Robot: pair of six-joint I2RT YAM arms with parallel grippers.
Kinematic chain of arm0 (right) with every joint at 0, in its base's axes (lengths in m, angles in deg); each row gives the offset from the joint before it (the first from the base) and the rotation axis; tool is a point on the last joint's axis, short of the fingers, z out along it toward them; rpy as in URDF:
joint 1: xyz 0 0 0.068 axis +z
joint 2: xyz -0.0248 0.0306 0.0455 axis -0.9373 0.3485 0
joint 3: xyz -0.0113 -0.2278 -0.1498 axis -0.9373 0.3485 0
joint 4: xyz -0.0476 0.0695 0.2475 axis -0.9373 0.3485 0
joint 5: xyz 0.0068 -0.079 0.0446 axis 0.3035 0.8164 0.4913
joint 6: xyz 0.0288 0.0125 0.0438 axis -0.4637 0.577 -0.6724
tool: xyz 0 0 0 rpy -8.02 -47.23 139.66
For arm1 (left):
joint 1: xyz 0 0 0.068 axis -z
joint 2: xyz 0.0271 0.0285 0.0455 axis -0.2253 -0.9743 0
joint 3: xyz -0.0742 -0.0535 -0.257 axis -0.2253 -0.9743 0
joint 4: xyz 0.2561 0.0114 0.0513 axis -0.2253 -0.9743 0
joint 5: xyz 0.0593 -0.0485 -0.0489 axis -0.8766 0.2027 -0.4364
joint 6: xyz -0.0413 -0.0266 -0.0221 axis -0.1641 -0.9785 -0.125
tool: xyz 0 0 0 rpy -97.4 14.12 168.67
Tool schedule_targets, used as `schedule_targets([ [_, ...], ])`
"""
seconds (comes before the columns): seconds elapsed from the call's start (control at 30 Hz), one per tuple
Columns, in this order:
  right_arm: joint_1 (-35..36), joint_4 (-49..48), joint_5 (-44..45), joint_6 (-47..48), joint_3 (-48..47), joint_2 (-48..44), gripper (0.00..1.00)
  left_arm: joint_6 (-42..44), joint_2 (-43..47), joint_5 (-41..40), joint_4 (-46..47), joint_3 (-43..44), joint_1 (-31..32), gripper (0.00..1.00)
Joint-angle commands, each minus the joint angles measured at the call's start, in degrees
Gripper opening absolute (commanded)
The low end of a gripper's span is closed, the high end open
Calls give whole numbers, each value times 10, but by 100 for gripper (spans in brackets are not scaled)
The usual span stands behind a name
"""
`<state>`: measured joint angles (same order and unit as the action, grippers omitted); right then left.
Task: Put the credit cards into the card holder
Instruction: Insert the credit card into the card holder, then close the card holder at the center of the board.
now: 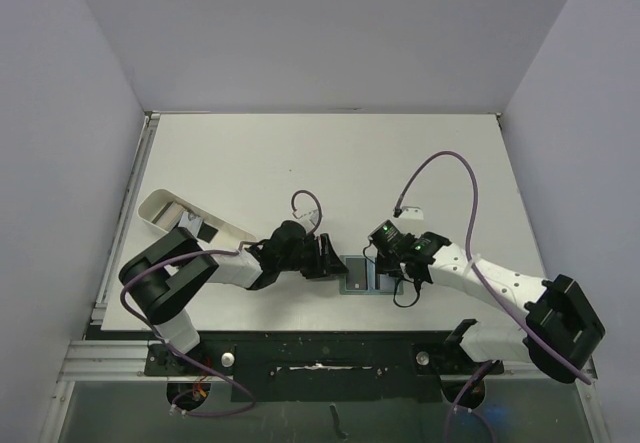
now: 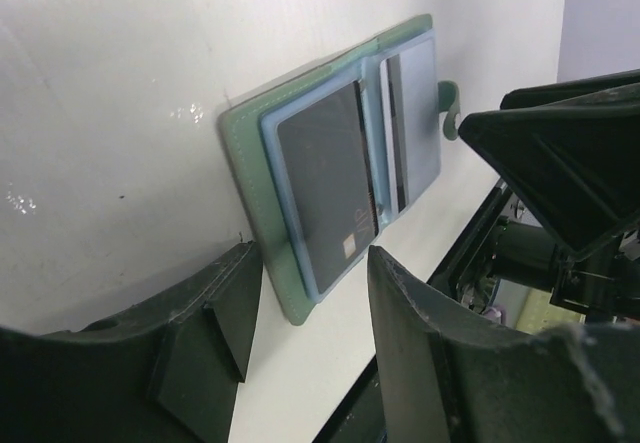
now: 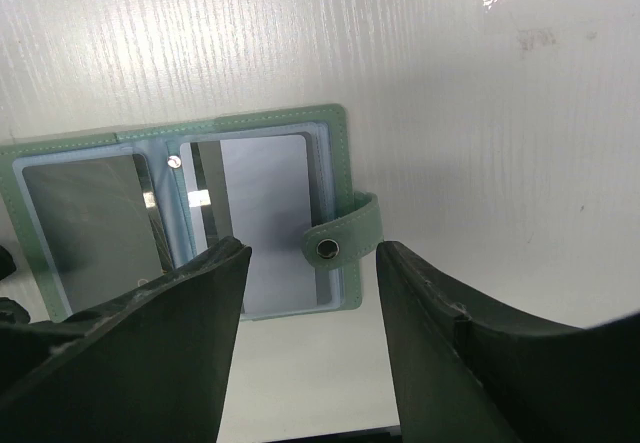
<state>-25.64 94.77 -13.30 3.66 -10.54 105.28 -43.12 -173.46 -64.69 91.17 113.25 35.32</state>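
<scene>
The card holder [image 1: 368,275] lies open and flat near the table's front edge, between my two grippers. In the left wrist view the card holder [image 2: 250,193] shows sage green outside and blue inside, with a dark credit card [image 2: 325,178] in its left panel. A second card [image 2: 395,133] shows as a pale card with a dark stripe in the right panel. In the right wrist view the card holder [image 3: 335,128] shows its snap tab [image 3: 340,238]. My left gripper [image 2: 305,293] is open and empty just left of it. My right gripper [image 3: 310,283] is open and empty, just right of it, over the tab.
A white oblong tray [image 1: 185,218] lies at the left behind my left arm, with a small dark item in it. The table's front edge [image 1: 330,331] runs just below the card holder. White walls stand on three sides.
</scene>
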Motion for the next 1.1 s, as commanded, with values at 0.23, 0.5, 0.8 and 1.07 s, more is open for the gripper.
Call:
schedule_targets([
  [0.23,3,-20,31,9,8,37,58,-21,-14,1,60,-13,3,46],
  [0.5,3,-8,53,-2,5,57,47,-12,-14,-8,43,-8,3,46],
  [0.8,3,-7,80,-11,12,54,18,13,-10,-54,-15,1,3,47],
  [1.07,3,-37,69,-18,31,51,7,-2,-17,-62,-7,4,3,47],
])
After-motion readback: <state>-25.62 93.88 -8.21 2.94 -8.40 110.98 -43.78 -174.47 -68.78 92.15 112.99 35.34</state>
